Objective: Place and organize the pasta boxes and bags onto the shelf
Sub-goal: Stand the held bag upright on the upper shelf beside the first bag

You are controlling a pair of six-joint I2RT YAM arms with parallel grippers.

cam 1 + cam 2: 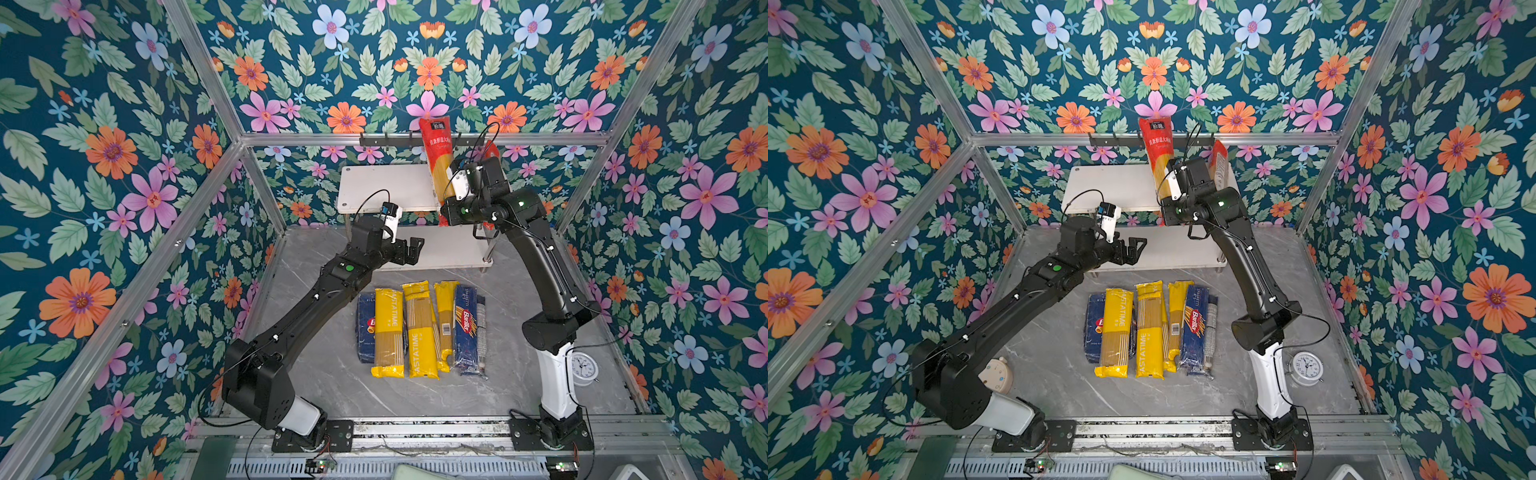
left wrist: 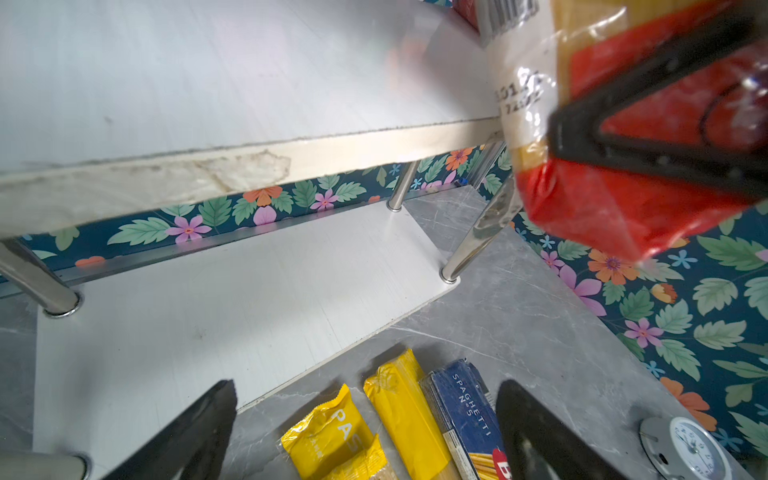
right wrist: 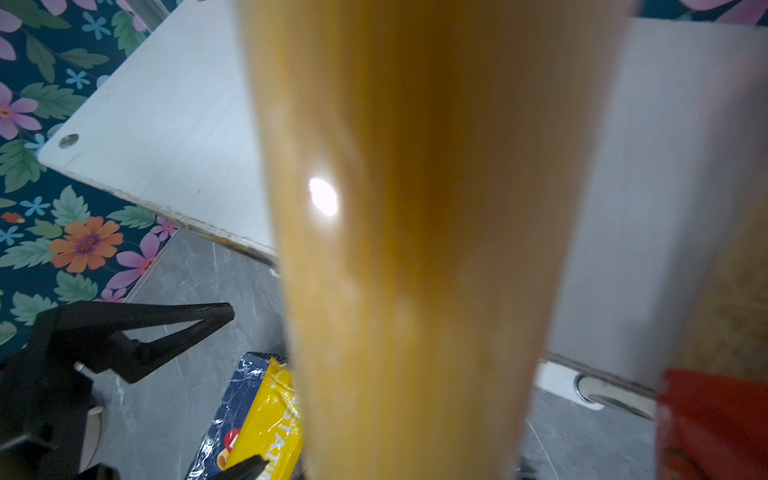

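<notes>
Top views, risk: the red bag stands nearly upright, gripped low by the right claw. A pack this tall may well tip over when let go. It could also knock the 2nd red bag, which stands just behind the arm at the right end of the shelf.
Top views, left claw: the left claw is spread wide and empty over the front of the lower board. It is well apart from the yellow bags, pasta box and blue bag lying on the table.
Left wrist view, risk: the red bag's lower end hangs beside the top board's end and a chrome post, where it could snag.
Right wrist view, bag and claw: the red bag fills the middle, blurred and clamped in the right claw. The right claw's fingers are hidden here.
</notes>
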